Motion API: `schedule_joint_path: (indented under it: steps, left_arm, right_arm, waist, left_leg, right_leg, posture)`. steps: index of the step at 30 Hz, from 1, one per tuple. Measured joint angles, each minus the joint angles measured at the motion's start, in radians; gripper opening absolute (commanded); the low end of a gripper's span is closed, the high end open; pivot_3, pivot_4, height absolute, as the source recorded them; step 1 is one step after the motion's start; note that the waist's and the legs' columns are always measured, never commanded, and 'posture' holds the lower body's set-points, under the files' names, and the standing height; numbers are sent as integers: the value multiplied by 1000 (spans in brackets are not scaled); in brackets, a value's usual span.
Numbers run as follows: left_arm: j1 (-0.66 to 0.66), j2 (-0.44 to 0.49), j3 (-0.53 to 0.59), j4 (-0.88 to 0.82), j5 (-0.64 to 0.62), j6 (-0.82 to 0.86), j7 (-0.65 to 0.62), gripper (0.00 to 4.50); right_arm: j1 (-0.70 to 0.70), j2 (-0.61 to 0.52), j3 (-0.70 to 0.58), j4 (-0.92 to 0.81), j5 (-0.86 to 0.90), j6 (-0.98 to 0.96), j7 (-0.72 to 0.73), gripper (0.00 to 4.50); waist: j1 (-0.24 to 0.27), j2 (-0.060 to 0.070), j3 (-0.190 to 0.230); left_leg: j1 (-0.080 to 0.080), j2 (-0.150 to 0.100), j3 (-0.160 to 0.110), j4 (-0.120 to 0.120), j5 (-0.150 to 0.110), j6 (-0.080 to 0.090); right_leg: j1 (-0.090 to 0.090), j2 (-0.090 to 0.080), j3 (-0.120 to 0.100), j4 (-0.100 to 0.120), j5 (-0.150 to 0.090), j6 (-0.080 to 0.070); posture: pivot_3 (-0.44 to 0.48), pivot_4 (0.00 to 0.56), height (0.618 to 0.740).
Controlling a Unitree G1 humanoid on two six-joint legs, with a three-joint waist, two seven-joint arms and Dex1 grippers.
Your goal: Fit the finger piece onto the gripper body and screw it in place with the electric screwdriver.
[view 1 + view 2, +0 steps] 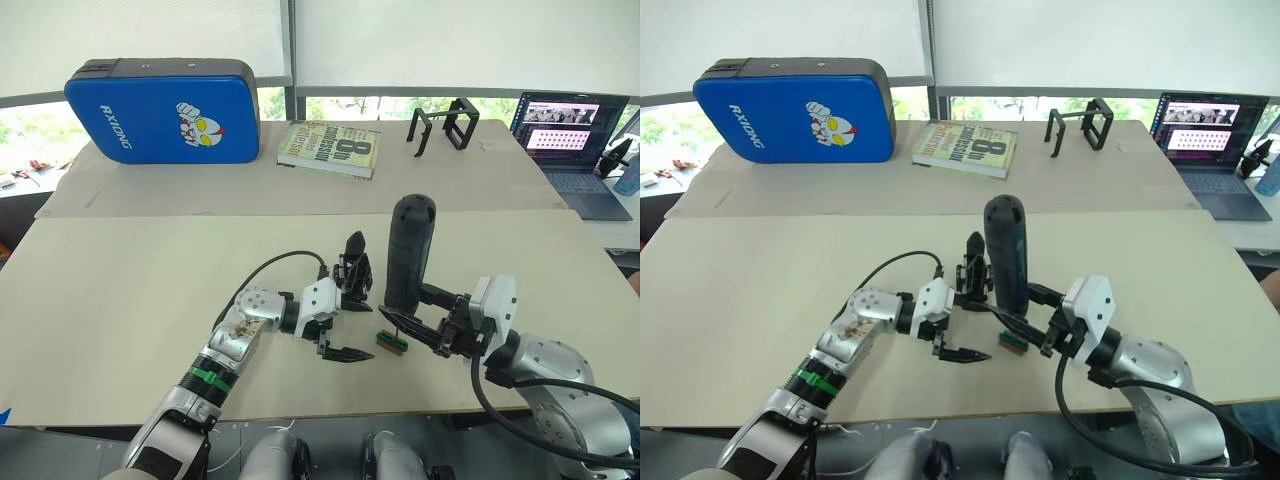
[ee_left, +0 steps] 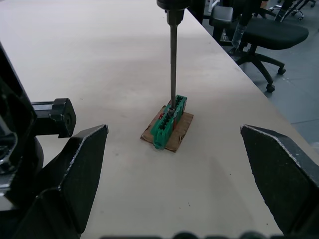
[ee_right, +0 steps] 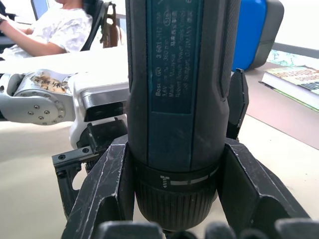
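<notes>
Right arm, electric screwdriver [image 1: 410, 252] upright

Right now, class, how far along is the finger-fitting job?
Done: the electric screwdriver is gripped upright in the right claw. In hand: its bit tip rests on a small green block. Still to do: the left claw is open and empty, so fitting and screwing apparently remain.

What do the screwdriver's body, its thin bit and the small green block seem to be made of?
The electric screwdriver looks like matte black plastic or rubber, dull with moulded seams. Its bit looks like bare metal: a thin grey shaft with a slight sheen. The green block looks like moulded plastic, evenly coloured, resting on a brown, cardboard-like scrap.
</notes>
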Motion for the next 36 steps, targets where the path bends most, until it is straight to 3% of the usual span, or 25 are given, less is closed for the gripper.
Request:
schedule_joint_path:
  steps: [20, 36]
  left_arm:
    - [-5, -6, 0, 9, 16, -16, 0, 4500]
    - [-9, -22, 0, 30, 18, -23, 2, 4500]
  right_arm:
    - [-3, 0, -90, 116, 88, -5, -6, 1897]
    - [-8, -26, -83, 26, 109, 80, -70, 1897]
  waist:
    - [4, 0, 0]
    - [2, 0, 0]
  left_leg:
    - [0, 0, 0, 0, 0, 0]
    - [1, 0, 0, 0, 0, 0]
  right_leg:
    - [1, 0, 0, 0, 0, 0]
    - [0, 0, 1, 0, 0, 0]
  posture:
    - [0, 150, 740]
    - [0, 150, 740]
